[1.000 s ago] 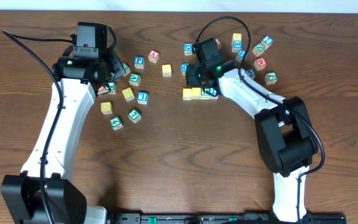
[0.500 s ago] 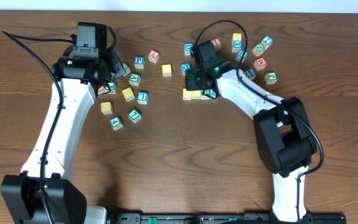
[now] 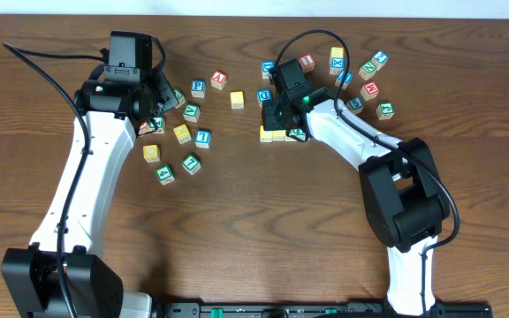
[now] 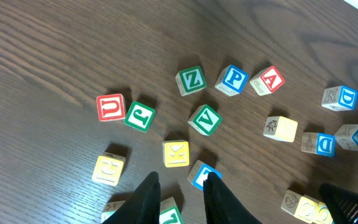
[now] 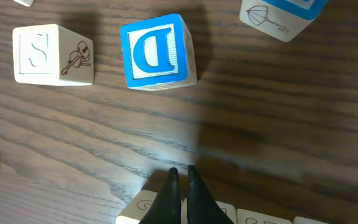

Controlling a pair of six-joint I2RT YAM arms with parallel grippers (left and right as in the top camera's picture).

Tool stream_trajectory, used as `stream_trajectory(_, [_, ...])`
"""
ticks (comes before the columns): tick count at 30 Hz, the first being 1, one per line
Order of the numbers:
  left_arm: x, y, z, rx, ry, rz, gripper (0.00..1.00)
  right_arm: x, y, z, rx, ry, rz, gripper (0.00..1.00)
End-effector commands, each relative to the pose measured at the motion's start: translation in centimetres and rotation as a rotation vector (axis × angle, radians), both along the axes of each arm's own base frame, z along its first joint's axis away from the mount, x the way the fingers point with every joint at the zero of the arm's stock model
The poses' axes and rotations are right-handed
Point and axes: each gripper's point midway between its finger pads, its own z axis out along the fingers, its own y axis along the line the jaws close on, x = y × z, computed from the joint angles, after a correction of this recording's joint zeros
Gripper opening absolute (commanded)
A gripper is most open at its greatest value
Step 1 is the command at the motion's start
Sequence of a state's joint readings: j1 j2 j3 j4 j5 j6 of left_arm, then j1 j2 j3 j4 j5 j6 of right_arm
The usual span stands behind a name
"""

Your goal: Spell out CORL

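We see the right gripper point(image 5: 182, 183) with its two fingers pressed tight together, holding nothing. It points down at the brown table point(image 3: 237, 221), right by the far side of a short row of letter cubes point(image 3: 273, 134). The row lies a little right of the middle of the table. Its two left cubes have yellow tops. The others are partly hidden, so we cannot read them. A blue D cube point(image 5: 157, 51) sits just beyond the fingers. The left gripper point(image 4: 180, 182) hangs over the loose cubes point(image 3: 181, 133) on the left side. Its fingers stand a little apart with a green-topped cube showing between them. A yellow K cube point(image 4: 176, 154) and a blue cube point(image 4: 200, 177) lie close to its tips.
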State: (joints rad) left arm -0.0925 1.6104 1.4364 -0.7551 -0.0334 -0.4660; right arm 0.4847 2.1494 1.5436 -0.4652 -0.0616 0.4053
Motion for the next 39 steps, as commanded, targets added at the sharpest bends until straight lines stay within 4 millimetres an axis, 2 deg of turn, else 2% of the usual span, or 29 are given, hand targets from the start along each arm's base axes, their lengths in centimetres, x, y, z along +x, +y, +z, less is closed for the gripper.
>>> stream_trajectory(1, [-0.05,0.40,-0.34,0.023,0.008,-0.003,0.25,0.03,0.07,-0.67,-0.014,0.010,-0.017,0.01])
stream_trajectory(39, [0.20,0.37,-0.19,0.014,-0.004,0.010,0.25,-0.80,-0.18,-1.10,-0.019,0.052,-0.029,0.01])
